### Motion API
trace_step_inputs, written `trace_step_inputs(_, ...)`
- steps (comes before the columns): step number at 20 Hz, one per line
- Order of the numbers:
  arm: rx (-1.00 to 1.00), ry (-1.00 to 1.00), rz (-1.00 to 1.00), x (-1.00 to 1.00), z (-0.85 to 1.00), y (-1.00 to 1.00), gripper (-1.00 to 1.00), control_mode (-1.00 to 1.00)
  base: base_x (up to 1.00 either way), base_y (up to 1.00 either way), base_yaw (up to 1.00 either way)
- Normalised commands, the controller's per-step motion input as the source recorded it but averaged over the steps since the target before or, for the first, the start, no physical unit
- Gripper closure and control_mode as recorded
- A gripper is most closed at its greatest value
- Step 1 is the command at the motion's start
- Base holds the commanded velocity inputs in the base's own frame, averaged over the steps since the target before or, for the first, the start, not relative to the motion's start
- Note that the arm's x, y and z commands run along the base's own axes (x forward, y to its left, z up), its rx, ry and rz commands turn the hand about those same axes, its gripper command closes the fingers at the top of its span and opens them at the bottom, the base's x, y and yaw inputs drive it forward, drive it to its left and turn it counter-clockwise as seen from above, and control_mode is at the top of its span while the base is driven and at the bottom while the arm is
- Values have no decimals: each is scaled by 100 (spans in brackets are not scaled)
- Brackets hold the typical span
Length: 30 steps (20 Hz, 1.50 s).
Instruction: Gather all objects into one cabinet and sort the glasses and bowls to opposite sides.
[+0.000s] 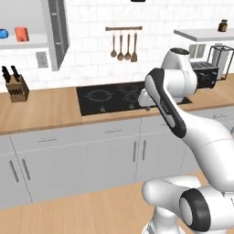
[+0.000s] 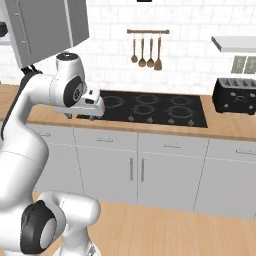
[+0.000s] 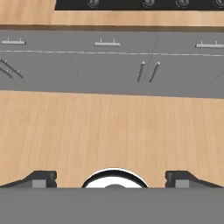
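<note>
The gripper (image 3: 112,179) hangs with jaws spread wide (nothing between them), over the wooden floor (image 3: 109,127) before the grey lower cupboards (image 3: 109,65).

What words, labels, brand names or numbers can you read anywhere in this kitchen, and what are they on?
None can be read.
Jar on the upper right shelf: a pale label patch, too small to read.
Toaster: no legible marking.
Cooktop: ring marks and knobs, no text.
</note>
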Motion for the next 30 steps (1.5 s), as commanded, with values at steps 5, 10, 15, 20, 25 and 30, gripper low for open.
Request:
trace_step_inputs(5,0,0,0,0,0,0,-100,100,9,-100,0)
trace_step_inputs(10,0,0,0,0,0,0,-100,100,23,-100,0)
trace_step_inputs(15,0,0,0,0,0,0,-100,100,36,-100,0)
trace_step_inputs(20,0,0,0,0,0,0,-100,100,49,-100,1)
trace_step_inputs(25,0,0,0,0,0,0,-100,100,47,-100,3)
trace_step_inputs(30,0,0,0,0,0,0,-100,100,-15,-96,9)
